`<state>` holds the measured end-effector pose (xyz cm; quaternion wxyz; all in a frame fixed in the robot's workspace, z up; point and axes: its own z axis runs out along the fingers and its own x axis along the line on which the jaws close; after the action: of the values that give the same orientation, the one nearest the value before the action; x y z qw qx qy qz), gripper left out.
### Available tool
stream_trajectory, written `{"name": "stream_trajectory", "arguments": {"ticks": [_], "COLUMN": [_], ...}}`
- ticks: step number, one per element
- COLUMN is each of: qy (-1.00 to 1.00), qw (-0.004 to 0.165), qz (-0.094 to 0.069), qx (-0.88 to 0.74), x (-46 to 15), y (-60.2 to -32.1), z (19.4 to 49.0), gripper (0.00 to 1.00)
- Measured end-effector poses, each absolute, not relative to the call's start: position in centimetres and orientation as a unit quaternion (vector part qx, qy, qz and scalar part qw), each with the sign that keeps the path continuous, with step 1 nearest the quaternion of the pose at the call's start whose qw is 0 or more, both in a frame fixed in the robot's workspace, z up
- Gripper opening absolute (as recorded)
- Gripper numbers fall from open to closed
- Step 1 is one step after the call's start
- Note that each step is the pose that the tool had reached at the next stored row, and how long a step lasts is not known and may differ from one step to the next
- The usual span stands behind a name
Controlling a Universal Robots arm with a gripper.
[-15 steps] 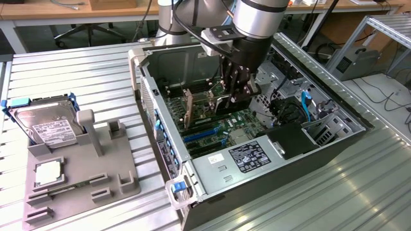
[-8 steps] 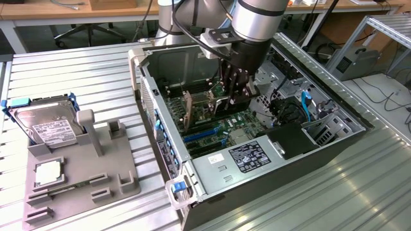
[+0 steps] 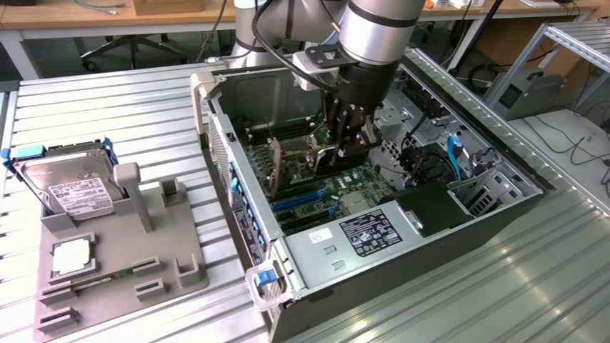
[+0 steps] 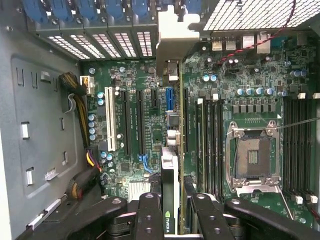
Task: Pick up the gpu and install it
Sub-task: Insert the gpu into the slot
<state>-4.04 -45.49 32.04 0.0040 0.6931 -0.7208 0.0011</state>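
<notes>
**Figure. Card insertion, viewed from off the arm and from the wrist.** The open computer case [image 3: 286,257] lies on its side on the ribbed metal table [image 3: 114,114], so the motherboard [image 4: 130,90] faces upward and the arm can come straight down on it. The gripper [image 3: 343,143] reaches into the case from above. In the wrist view, the gripper [image 4: 176,200] has its fingers [image 4: 150,215] closed to a narrow gap on the gpu [image 4: 170,170], pinching the slim card by its two flat faces.

The gpu stands on edge, at right angles to the board, as an edge connector must meet its slot. Its silver bracket [image 4: 172,45] points toward the vented rear wall [image 4: 100,42] of the case, where card brackets are fixed. The card lies in line with the long expansion slots, just beside the blue slot [image 4: 169,97] and well apart from the white slot [image 4: 111,120]. Whether its lower edge is already seated cannot be told.

The empty processor socket [image 4: 252,157] sits on the far side of the memory slots [image 4: 210,145]. Outside the case, a grey parts fixture [image 3: 143,243] holds the hard drive [image 3: 71,182] upright in its cradle, untouched.
</notes>
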Motion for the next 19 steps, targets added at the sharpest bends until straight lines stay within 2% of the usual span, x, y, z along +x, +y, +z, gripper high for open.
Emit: {"name": "stream_trajectory", "arguments": {"ticks": [19], "qy": [-0.721], "qw": [0.004], "qz": [0.001], "qx": [0.693], "x": [-5.2], "y": [-45.5], "z": [29.3], "gripper": [0.27]}}
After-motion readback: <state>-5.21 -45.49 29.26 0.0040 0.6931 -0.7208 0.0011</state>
